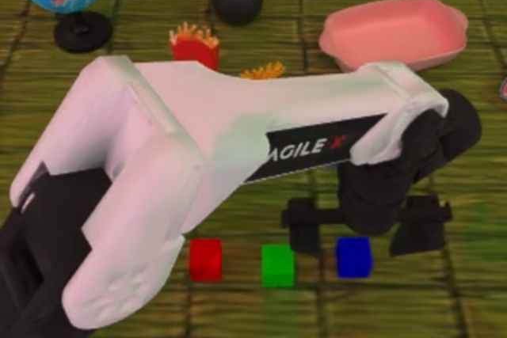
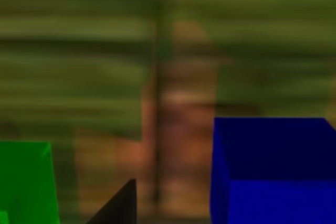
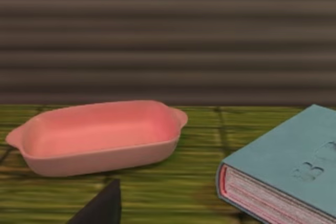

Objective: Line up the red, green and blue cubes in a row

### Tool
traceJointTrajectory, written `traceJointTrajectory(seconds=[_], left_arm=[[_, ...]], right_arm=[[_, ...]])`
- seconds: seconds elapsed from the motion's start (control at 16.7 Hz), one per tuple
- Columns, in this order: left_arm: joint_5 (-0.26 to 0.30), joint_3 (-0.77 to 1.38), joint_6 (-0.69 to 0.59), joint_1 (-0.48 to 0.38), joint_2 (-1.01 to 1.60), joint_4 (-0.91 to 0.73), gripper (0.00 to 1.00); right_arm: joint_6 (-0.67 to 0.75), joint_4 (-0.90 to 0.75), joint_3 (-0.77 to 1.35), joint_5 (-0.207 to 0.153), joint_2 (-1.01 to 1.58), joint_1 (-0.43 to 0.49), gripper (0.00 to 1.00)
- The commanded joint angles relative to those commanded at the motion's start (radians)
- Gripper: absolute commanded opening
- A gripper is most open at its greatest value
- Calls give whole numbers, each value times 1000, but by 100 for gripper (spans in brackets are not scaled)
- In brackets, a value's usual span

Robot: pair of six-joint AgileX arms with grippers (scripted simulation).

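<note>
Blue cube [image 1: 353, 256] is sitting at the right end of a row with the green cube [image 1: 277, 264] in the middle and the red cube [image 1: 206, 259] on the left, evenly spaced, all resting on the mat [image 1: 444, 290]. My left gripper [image 1: 366, 229] is hovering just behind the blue cube, fingers spread wide, holding nothing. Judgement: row looks complete; I am planning to lift straight up so neither finger nudges the blue cube. Right arm is parked out of the top view, facing the pink dish [image 3: 100, 137] and a book [image 3: 283, 174].
</note>
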Motion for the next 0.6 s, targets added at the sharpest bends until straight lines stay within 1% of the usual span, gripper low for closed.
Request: traceJointTrajectory(seconds=[0.36,0.6], left_arm=[[0,4,0,0,-1,-4,100],[1,99,-4,7,-12,-113,100]], right_arm=[[0,0,0,0,0,0,100],[0,0,0,0,0,0,100]])
